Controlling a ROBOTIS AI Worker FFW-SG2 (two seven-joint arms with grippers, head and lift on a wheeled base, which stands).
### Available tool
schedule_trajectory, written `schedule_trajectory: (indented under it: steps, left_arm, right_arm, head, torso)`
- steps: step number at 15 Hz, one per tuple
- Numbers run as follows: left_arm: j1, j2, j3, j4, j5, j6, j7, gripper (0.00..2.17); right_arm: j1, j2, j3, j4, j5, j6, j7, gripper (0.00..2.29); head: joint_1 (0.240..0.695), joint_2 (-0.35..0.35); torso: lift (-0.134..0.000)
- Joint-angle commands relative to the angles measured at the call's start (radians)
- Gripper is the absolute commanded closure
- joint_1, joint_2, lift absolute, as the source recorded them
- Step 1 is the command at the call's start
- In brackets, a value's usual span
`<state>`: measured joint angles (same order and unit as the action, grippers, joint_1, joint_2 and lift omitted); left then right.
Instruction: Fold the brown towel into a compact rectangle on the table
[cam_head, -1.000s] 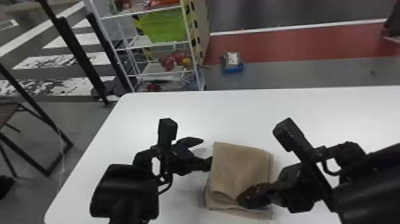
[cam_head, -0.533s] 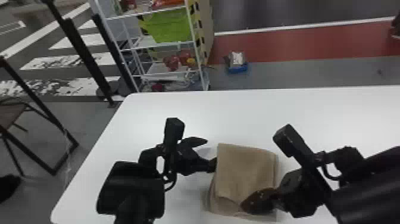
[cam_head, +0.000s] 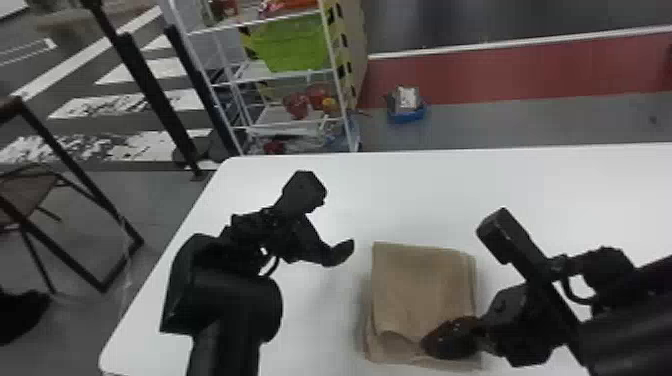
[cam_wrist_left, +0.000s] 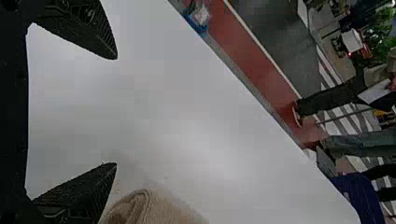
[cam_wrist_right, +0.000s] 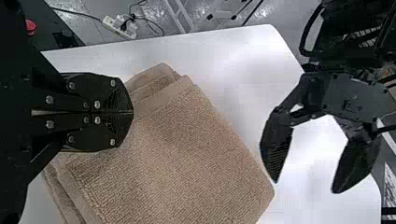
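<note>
The right gripper (cam_head: 433, 344), its fingers closed together, is over the near right part of the folded brown towel (cam_head: 422, 290) on the white table (cam_head: 410, 200), while the left gripper (cam_head: 344, 251), fingers apart, hovers left of the towel.

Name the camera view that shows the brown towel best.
The head view: the brown towel is nearly all in frame, though the right gripper covers part near its near edge. The right wrist view gives its weave and layered edges closer up, but cut off; the left wrist view has one rounded, folded part.
</note>
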<state>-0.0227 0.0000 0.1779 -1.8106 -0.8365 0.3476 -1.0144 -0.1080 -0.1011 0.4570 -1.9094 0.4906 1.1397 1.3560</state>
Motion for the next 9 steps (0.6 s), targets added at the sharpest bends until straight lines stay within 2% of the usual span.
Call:
schedule_trajectory:
  steps: [1, 3, 4, 7, 9]
  left_arm:
    - [0.04, -0.003, 0.029, -0.085, 0.045, 0.029, 0.04, 0.06]
    - [0.096, -0.003, 0.006, -0.161, 0.132, 0.103, 0.126, 0.06]
    - [0.11, -0.003, -0.008, -0.174, 0.142, 0.115, 0.171, 0.06]
    - [0.119, -0.003, -0.014, -0.174, 0.192, 0.118, 0.224, 0.06]
    - [0.153, -0.003, -0.014, -0.193, 0.249, 0.121, 0.272, 0.06]
  right_arm:
    - [0.005, -0.002, -0.015, -0.005, -0.012, -0.002, 0.011, 2.25]
    - [0.013, -0.002, -0.058, -0.023, -0.066, 0.001, 0.011, 2.25]
    - [0.013, -0.002, -0.081, -0.025, -0.096, 0.007, 0.011, 2.25]
    - [0.022, 0.014, -0.172, -0.053, -0.173, 0.007, 0.011, 2.25]
    - [0.031, 0.024, -0.233, -0.054, -0.211, -0.064, -0.049, 2.25]
  head:
    - [0.695, 0.323]
    - [0.695, 0.348]
    - [0.695, 0.35]
    - [0.695, 0.342]
    - [0.695, 0.332]
  torso:
    - [-0.134]
    - [-0.134]
    - [-0.134]
    - [-0.134]
    - [-0.134]
